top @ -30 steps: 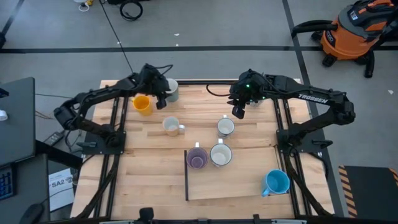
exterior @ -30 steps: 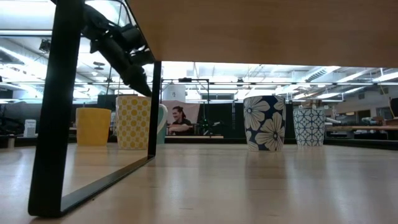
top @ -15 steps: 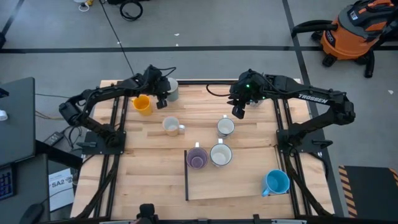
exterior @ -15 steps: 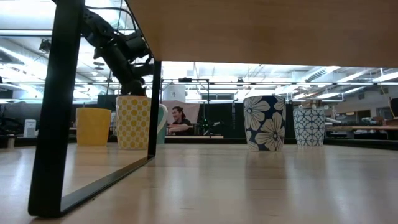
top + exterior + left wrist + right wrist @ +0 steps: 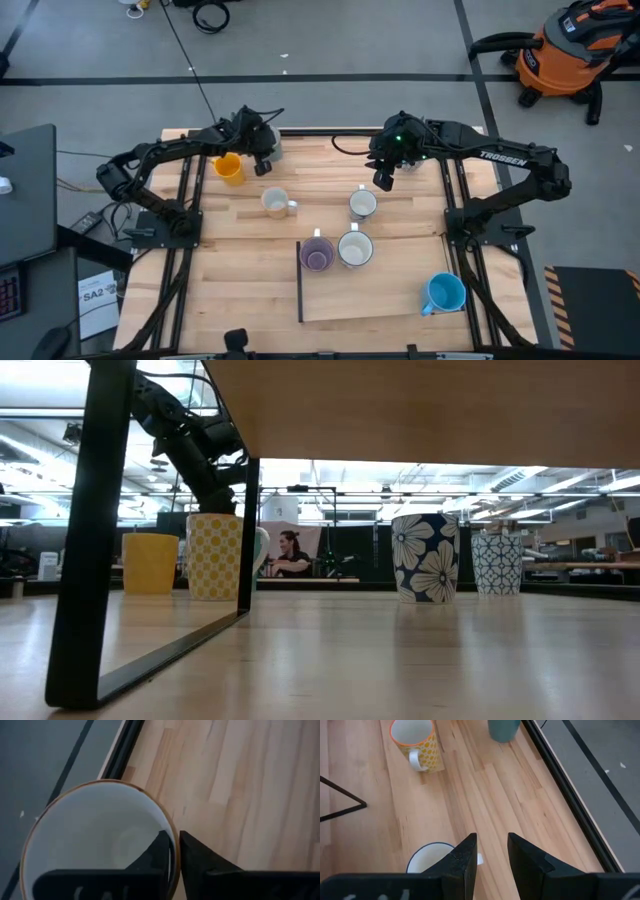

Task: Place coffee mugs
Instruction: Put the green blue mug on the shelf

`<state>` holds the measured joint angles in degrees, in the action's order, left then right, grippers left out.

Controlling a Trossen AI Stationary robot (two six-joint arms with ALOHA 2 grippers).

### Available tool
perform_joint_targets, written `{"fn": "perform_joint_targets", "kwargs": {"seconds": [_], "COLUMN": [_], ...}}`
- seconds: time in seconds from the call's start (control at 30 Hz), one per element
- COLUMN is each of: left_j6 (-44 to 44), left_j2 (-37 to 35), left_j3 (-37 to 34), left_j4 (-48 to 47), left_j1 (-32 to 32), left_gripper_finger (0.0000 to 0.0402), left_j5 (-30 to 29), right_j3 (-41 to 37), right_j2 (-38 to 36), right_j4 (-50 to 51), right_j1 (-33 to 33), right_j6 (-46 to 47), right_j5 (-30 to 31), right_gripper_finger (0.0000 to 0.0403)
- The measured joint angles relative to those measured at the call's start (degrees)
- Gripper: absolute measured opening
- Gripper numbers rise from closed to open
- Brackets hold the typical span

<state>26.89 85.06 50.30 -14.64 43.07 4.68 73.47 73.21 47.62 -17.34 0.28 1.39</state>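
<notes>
The wooden table (image 5: pixel 250 260) carries the coffee mugs, spread apart. The left gripper (image 5: pixel 262 150) is at the far left edge, over a pale grey mug (image 5: pixel 95 840); its fingers (image 5: pixel 200 857) pinch the rim, one inside and one outside. The right gripper (image 5: pixel 384 176) hangs above the middle with fingers slightly spread, holding nothing. The orange mug (image 5: pixel 229 167) stands just beside the left gripper; the purple mug (image 5: pixel 318 253) and blue mug (image 5: pixel 444 293) are nearer.
</notes>
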Motion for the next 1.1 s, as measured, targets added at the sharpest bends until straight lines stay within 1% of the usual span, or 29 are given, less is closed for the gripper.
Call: {"fn": "perform_joint_targets", "kwargs": {"seconds": [0.13, 0.3, 0.47, 0.63, 0.73, 0.9, 1.1], "left_j6": [-5.9, -17.1, -32.5, -40.8, -44.1, -44.6, -45.4], "left_j2": [0.0, 0.0, -0.1, -0.2, -0.2, -0.1, 0.1], "left_j3": [0.0, 0.0, 0.1, 0.2, 0.2, 0.1, -0.1], "left_j4": [0.9, 1.8, 2.2, 2.1, 2.1, 3.2, 6.2], "left_j1": [-0.4, -1.7, -3.5, -5.7, -6.9, -8.6, -8.7], "left_gripper_finger": [0.0030, 0.0030, 0.0032, 0.0035, 0.0036, 0.0038, 0.0053], "left_j5": [-0.4, -2.8, -4.6, -5.2, -5.6, -7.1, -6.5], "right_j3": [0.0, 0.0, 0.0, 0.0, 0.0, 0.0, 0.0], "right_j2": [0.0, 0.0, 0.0, 0.0, 0.0, 0.0, 0.0], "right_j4": [0.0, 0.0, 0.0, 0.0, 0.0, 0.0, 0.0], "right_j1": [0.0, 0.0, 0.0, 0.0, 0.0, 0.0, 0.0], "right_j6": [0.0, 0.0, 0.0, 0.0, 0.0, 0.0, 0.0], "right_j5": [0.0, 0.0, 0.0, 0.0, 0.0, 0.0, 0.0], "right_gripper_finger": [0.0115, 0.0115, 0.0115, 0.0115, 0.0115, 0.0115, 0.0115]}}
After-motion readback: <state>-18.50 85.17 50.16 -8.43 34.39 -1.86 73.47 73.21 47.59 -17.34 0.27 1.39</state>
